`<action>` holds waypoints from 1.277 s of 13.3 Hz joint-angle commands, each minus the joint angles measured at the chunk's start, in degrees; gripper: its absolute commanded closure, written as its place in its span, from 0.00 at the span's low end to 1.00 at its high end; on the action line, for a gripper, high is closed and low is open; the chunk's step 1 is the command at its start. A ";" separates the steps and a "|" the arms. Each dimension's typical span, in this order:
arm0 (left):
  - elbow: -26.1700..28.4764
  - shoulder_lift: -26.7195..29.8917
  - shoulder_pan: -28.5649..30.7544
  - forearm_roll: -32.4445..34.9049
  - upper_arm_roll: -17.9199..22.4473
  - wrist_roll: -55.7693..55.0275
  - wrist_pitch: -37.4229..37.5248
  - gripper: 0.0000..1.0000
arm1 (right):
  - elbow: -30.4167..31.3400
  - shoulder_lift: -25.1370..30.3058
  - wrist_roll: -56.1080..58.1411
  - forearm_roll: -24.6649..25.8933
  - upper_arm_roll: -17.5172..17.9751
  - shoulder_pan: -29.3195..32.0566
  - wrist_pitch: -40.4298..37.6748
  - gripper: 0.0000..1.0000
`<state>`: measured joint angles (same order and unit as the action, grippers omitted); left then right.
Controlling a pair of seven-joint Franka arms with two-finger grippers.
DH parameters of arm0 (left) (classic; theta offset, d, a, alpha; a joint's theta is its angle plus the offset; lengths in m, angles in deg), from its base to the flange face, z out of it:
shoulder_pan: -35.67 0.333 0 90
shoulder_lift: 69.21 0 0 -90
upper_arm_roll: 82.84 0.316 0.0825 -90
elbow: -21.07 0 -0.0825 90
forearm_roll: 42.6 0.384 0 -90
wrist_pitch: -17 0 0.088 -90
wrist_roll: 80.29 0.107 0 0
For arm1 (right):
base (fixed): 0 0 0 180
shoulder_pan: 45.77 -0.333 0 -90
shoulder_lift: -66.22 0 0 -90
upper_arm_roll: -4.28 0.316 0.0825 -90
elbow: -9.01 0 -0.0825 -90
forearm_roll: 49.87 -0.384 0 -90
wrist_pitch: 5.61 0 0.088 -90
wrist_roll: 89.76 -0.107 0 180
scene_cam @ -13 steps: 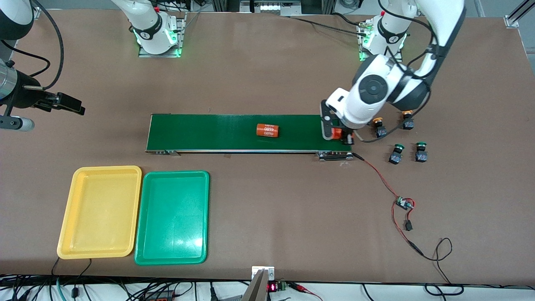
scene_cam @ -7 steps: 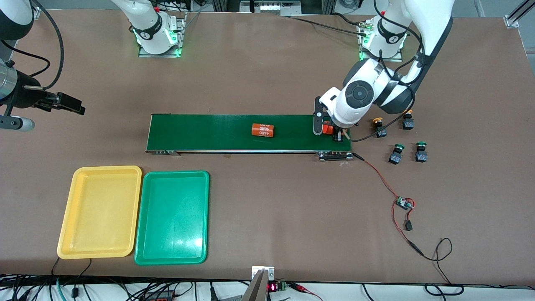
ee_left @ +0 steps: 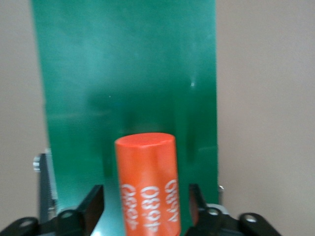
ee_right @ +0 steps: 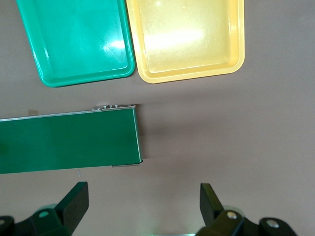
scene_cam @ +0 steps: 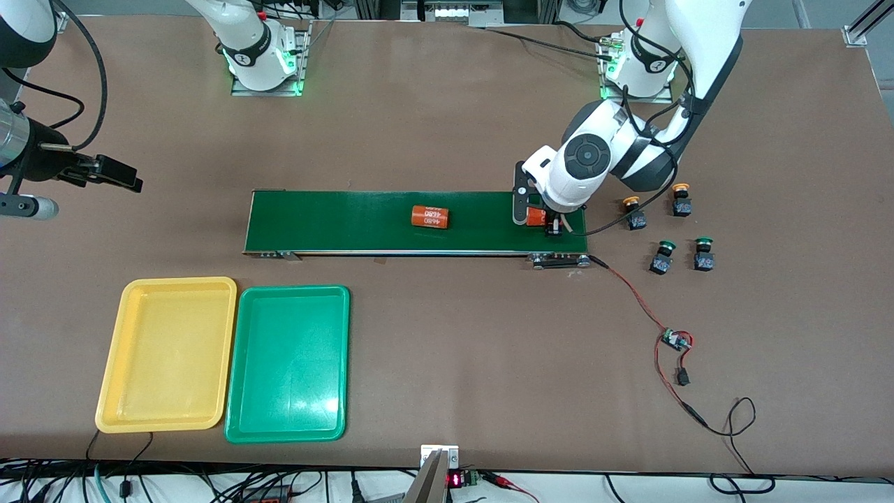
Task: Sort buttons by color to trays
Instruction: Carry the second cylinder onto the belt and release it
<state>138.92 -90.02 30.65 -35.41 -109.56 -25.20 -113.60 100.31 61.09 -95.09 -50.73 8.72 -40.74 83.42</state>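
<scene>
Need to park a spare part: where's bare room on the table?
Bare tabletop between the belt and the arm bases, and between the green tray and the wires. Both trays are bare inside. Crowded by the buttons, where the left gripper works.

2 white Franka arms point(scene_cam: 656, 105) with rounded glossy shells rise from grey metal base plates point(scene_cam: 269, 87), green lights glowing at each base. A black band with a white logo rings each lower segment. The left arm's wrist joint point(scene_cam: 585, 155) carries a dark round cap, and black cables loop along its links. Both grippers carry black angular fingers point(ee_right: 74, 201), with silver screw heads on their mounts.
</scene>
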 commanded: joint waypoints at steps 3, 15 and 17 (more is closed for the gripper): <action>-0.08 5.87 5.00 -0.41 6.83 -0.78 0.17 0.00 | -0.77 -1.03 1.90 0.33 0.31 0.42 -0.61 0.00; -0.16 -0.98 9.58 -1.47 19.16 -38.58 -1.23 0.00 | 1.85 -0.16 4.02 0.33 0.31 -0.11 -1.41 0.00; -0.16 -3.17 10.63 -1.73 19.42 -39.01 -4.03 0.00 | 8.77 4.31 3.93 0.16 0.31 -0.02 1.48 0.00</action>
<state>139.50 -91.11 40.54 -36.04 -90.29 -63.28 -115.66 102.16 60.33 -90.97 -50.71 8.77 -40.84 82.65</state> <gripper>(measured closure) 0.000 0.000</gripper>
